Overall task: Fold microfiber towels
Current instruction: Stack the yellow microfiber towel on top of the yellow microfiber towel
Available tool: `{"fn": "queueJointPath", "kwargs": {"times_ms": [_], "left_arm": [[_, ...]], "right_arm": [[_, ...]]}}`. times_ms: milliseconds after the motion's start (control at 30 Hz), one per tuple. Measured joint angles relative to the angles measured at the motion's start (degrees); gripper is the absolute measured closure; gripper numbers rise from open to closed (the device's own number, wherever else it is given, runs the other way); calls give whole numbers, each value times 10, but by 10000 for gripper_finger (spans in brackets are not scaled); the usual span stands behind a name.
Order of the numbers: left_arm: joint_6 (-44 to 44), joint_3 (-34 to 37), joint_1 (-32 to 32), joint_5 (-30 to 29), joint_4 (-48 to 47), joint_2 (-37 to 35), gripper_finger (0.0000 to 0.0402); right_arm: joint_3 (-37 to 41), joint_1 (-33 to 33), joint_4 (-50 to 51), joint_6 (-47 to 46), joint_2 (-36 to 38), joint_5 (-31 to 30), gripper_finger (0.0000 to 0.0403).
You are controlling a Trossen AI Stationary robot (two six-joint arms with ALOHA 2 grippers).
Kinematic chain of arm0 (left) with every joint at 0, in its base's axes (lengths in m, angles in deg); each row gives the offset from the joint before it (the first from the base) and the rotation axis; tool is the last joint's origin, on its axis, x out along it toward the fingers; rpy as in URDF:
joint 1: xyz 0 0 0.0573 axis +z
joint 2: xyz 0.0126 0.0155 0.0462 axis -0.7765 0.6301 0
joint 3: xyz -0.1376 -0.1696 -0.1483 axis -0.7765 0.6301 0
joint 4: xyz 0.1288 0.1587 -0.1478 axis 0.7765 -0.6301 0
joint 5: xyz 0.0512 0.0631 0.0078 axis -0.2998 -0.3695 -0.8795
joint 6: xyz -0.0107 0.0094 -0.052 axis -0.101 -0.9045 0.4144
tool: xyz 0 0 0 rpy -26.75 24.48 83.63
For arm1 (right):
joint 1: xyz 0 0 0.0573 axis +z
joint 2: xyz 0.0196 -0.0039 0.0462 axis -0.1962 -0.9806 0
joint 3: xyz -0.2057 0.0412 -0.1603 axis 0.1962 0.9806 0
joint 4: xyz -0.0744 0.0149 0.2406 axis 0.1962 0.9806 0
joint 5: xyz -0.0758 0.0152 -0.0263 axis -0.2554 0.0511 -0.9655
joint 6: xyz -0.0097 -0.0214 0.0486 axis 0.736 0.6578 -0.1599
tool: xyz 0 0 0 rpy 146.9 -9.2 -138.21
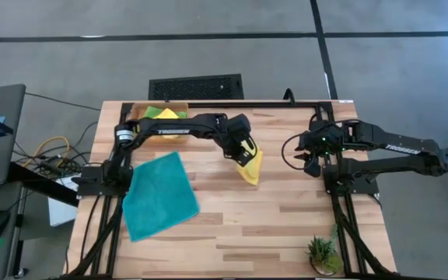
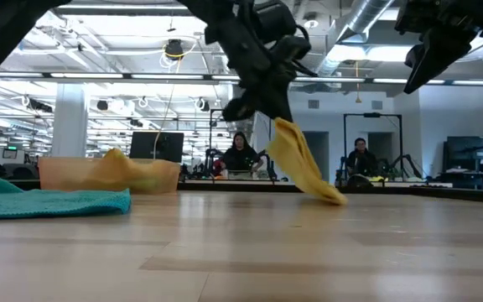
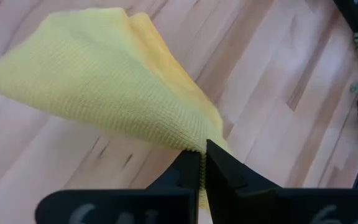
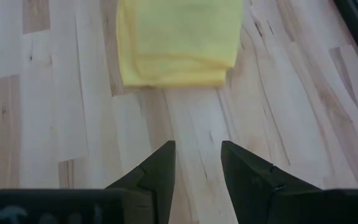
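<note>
Left wrist view: yellow towel [image 3: 110, 93] pinched between left jaws.

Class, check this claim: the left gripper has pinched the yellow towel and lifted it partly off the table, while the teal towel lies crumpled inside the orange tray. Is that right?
Not quite. The left gripper does pinch the yellow towel, one end lifted. But the teal towel lies spread flat on the table, outside the orange tray, as the high view shows.

Yellow towel [image 1: 251, 166] pinched in my left gripper [image 1: 244, 155], frame centre, hanging, bottom touching table. Teal towel [image 1: 159, 195] flat, lower left. Yellow and green towels [image 1: 164, 113] bunched, upper left.
</note>
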Motion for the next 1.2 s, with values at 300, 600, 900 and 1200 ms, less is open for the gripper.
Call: {"fn": "queueJointPath", "kwargs": {"times_ms": [300, 600, 900, 1200], "left_arm": [[16, 0, 6, -25, -62, -56, 401], [17, 0, 45, -100, -179, -134, 401], [-9, 0, 104, -161, -276, -205, 401], [-68, 0, 209, -215, -330, -223, 401]], "right_arm": [[0, 0, 0, 0, 0, 0, 249], [0, 0, -10, 5, -1, 0, 249], [0, 0, -64, 11, -1, 0, 249], [0, 0, -89, 26, -1, 0, 249]]}}
